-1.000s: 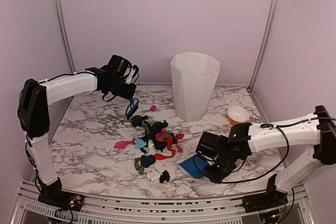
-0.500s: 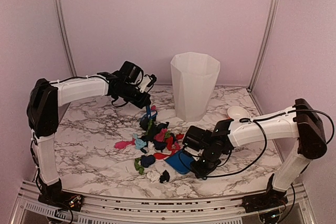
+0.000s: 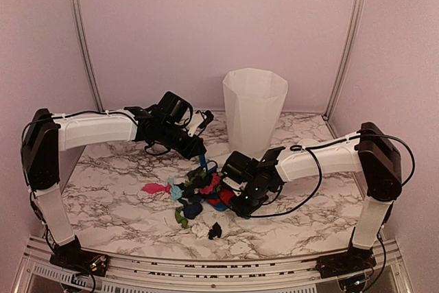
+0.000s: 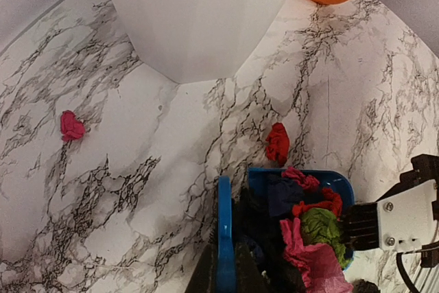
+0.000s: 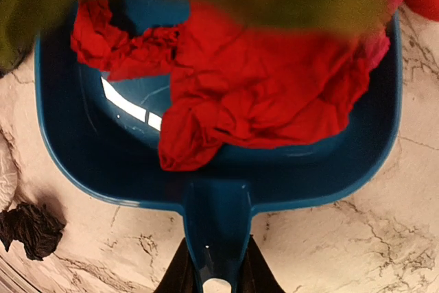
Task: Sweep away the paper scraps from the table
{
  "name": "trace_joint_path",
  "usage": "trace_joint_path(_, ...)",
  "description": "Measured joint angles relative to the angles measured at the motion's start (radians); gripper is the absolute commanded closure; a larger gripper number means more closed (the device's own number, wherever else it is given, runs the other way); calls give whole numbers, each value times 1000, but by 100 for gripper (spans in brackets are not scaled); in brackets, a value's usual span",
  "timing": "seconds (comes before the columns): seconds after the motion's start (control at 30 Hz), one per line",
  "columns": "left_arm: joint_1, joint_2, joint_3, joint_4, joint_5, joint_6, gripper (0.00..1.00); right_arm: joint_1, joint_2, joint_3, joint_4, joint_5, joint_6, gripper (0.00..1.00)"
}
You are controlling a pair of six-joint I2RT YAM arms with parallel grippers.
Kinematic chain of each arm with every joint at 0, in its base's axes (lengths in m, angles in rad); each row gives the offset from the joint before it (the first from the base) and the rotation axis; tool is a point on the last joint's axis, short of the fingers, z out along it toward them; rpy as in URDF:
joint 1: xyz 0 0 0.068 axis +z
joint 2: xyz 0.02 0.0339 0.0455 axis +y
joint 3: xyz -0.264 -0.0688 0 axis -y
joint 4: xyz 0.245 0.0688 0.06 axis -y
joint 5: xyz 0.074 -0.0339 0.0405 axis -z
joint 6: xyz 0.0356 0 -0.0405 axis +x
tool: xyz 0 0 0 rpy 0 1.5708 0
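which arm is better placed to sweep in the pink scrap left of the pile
Left. The left gripper holds the blue brush, and the pink crumpled paper scrap lies on its side of the pile. The right gripper is shut on the handle of the blue plastic dustpan.

No text, label, brand, number or sign can be read in any view. The blue dustpan [image 5: 103,162], whose handle sits between the right fingers [image 5: 180,276], shows only two pale streaks [image 5: 127,104] on its floor just ahead of them, and these form no letters. The blue brush [image 4: 224,238] between the left fingers [image 4: 204,276] shows plain colour only.
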Motion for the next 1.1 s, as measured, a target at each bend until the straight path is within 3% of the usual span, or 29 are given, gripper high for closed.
trace_joint_path(0.4, -6, -49, -26, -4, -167, -87, 100, 0, 2, 0, 64, 73, 2, 100)
trace_joint_path(1.1, 11, -203, -12, -17, -470, -231, 100, 15, -115, 3, 22, 163, 13, 100)
